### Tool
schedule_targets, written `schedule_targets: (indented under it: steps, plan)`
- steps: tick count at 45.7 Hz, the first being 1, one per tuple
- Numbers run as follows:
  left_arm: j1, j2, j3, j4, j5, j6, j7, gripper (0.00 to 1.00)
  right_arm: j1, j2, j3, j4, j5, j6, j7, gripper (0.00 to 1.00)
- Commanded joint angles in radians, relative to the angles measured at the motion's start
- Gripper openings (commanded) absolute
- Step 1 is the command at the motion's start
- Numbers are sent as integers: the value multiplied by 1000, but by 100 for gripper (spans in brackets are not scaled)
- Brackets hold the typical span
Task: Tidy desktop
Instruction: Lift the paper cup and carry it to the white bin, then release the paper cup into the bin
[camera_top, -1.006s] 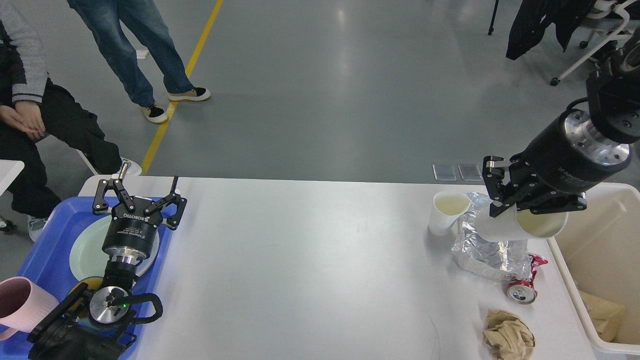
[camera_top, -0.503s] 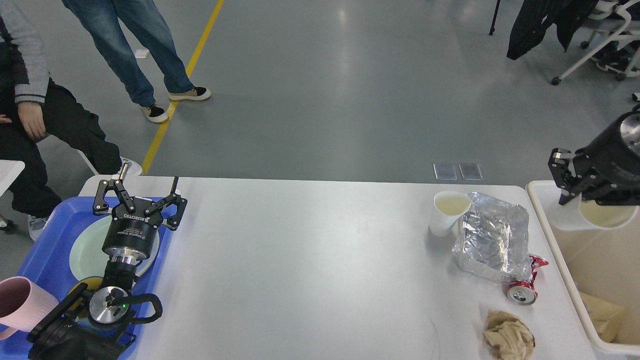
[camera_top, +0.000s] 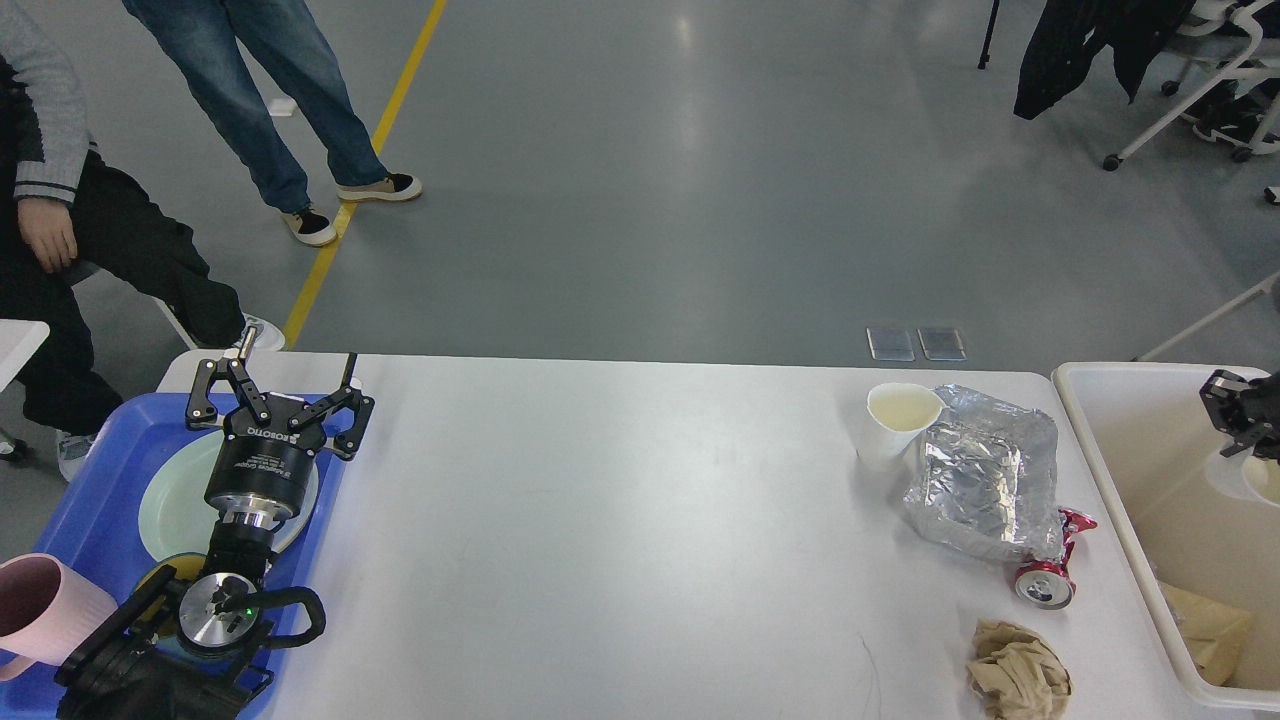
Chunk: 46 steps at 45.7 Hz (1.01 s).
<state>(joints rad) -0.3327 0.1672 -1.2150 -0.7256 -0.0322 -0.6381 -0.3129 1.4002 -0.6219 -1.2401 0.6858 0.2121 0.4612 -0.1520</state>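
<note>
Head view: right gripper (camera_top: 1240, 420) swung from worktop (camera_top: 620, 540) out over cream bin (camera_top: 1110, 470) at 3 o'clock, fingers clamped on paper cup (camera_top: 1245, 475) (half cut off by frame edge). Drop looks imminent, one item off. Left gripper (camera_top: 275, 395) at 9 o'clock unmoved, fingers spread, empty, above plate (camera_top: 165, 510) in blue tray (camera_top: 100, 480). Left to clear, 3 to 5 o'clock: second cup (camera_top: 895, 425), foil (camera_top: 985, 475) touching it, crushed can (camera_top: 1045, 580), wadded paper (camera_top: 1018, 672). Nothing blocking.

Right end effector (camera_top: 1240, 425) holds paper cup (camera_top: 1245, 472) over cream bin (camera_top: 1150, 440)
</note>
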Motion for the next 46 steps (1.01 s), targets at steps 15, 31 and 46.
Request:
schedule_targets:
  steps: [15,31,46]
  plan:
    - [0,0,0,0,0,0,0,96,-691,211,140,-538,13,-381,22,0]
    - [0,0,-1,0,0,0,0,96,-814,297,148,-566,12,-516,19,0]
    - [0,-1,0,0,0,0,0,96,-822,309,149,-566,13,-559,17,83]
